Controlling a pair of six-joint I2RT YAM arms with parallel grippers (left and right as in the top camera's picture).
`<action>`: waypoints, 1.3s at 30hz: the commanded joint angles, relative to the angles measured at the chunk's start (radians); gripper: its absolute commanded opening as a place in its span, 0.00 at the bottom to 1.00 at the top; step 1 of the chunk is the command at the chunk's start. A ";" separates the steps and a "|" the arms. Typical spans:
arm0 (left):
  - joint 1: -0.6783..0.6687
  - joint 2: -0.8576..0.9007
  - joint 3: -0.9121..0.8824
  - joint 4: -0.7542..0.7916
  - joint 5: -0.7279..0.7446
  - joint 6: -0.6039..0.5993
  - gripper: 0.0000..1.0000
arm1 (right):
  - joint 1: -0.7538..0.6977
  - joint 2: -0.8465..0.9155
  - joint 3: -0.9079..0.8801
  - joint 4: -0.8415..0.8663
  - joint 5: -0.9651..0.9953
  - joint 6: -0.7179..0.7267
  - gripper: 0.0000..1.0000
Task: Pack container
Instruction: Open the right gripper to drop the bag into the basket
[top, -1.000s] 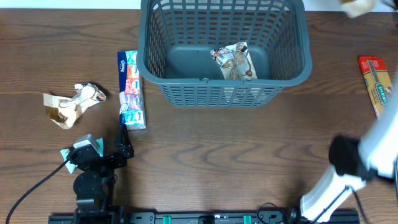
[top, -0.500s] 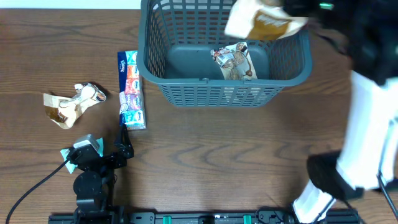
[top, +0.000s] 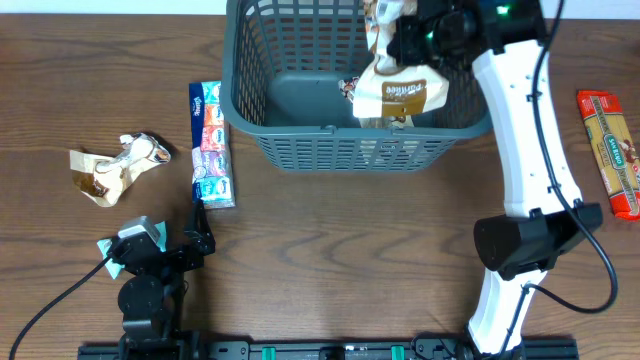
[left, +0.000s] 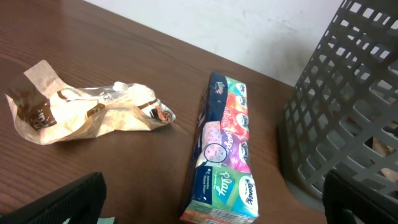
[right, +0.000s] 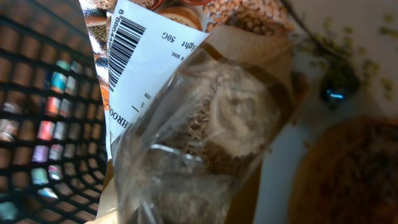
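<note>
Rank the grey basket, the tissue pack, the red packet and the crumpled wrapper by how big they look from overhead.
1. Grey basket, by far.
2. Tissue pack and red packet: about alike, not ranked.
3. Crumpled wrapper, smallest.

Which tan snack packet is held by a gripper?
The tan packet hanging from the right gripper over the container; the crumpled packet lies on the table at left.

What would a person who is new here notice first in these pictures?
The white right arm reaches over the dark grey basket at top centre, holding a tan snack packet above it. Left of the basket lie a colourful tissue pack and a crumpled wrapper.
</note>
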 joint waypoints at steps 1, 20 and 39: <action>0.004 -0.006 -0.016 -0.029 0.018 0.017 0.98 | 0.008 0.029 -0.095 0.026 0.023 -0.037 0.01; 0.005 -0.006 -0.016 -0.029 0.018 0.017 0.98 | 0.008 0.035 -0.514 0.264 0.026 -0.037 0.01; 0.004 -0.006 -0.016 -0.029 0.018 0.017 0.98 | 0.008 0.036 -0.513 0.315 0.033 -0.037 0.59</action>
